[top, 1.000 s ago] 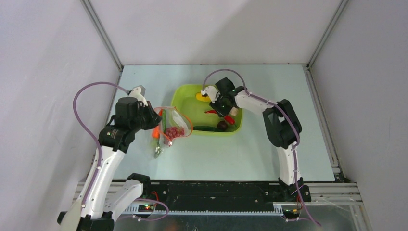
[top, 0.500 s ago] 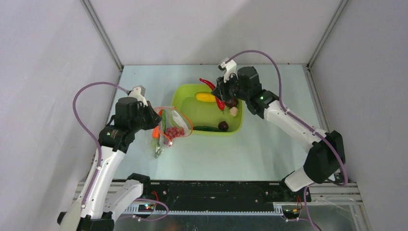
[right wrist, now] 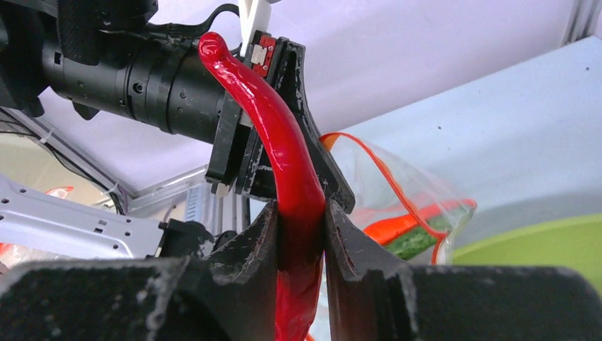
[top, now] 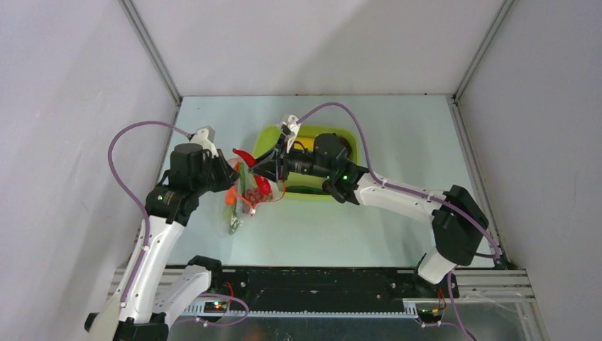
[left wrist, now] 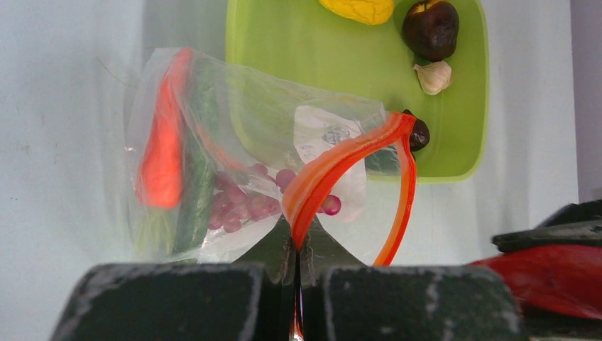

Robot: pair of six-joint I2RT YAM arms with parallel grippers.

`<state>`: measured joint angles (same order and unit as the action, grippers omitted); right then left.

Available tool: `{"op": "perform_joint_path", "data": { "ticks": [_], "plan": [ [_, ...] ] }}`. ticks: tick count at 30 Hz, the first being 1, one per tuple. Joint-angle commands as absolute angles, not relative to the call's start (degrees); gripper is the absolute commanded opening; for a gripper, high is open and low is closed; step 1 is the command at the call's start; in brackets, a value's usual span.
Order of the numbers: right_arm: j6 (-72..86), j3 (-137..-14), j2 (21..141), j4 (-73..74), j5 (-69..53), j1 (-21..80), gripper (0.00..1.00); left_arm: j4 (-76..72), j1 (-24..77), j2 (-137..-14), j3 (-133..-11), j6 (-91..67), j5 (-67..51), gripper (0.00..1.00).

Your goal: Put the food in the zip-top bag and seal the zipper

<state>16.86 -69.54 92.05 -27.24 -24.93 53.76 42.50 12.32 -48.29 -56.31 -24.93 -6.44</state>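
Step in hand: loading the bag, w/ the chili going in now. R gripper (right wrist: 299, 220) is clamped on the chili (right wrist: 287, 163) at mid-body, curled end up, and hangs it right over the bag (left wrist: 241, 92) mouth. L gripper (left wrist: 297, 273) is pinched shut on the zipper (left wrist: 334, 167) strip, holding the mouth up and open in a loop.

The bag sits toward the desk's (top: 341, 238) left edge, approx midway btwn near and far edges, just beside the tray (left wrist: 319, 57). Inside already are the carrot (left wrist: 162, 163), cucumber (left wrist: 195, 177) and grapes (left wrist: 241, 206). Left in the tray are the lemon (left wrist: 358, 7), garlic (left wrist: 433, 76), another cucumber, a maroon ball (left wrist: 431, 28) and a 2nd dark one (left wrist: 419, 133) peeking past the zipper.

Next move, as I judge it: bring the chili's low tip down through the zipper loop, well past the rim, then let go. The opening is narrow and the film flimsy, so aim matters, since a long chili could snag the strip or fold the mouth shut. L side should keep the rim taut. After that there are 5 more items, then sealing. Can't tell where the slider is.
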Motion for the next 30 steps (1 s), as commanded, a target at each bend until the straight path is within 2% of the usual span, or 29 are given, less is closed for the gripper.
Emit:
{"op": "perform_joint_path", "data": {
  "ticks": [1,11,18,24,30],
  "plan": [
    [17.01,-69.7,96.04,-37.37,-23.79,54.75,0.05,39.29,12.35,-46.77,-56.09,-24.58,-8.19,0.0],
    [12.22,-69.7,105.44,-39.14,-15.14,56.4,0.16,39.14,12.35,-46.79,-55.99,-24.52,-8.85,0.0],
    [5.13,-69.71,104.5,-29.4,-7.57,59.68,0.24,39.37,12.32,-47.18,-56.1,-24.5,-9.32,0.0],
    [13.48,-72.26,104.07,-19.64,4.06,60.01,0.23,39.12,12.32,-46.78,-56.0,-24.41,-9.62,0.0],
    [19.2,-81.9,105.73,-3.4,13.27,62.01,0.25,38.87,12.36,-46.99,-56.0,-24.02,-11.89,0.0]
  ]
}}
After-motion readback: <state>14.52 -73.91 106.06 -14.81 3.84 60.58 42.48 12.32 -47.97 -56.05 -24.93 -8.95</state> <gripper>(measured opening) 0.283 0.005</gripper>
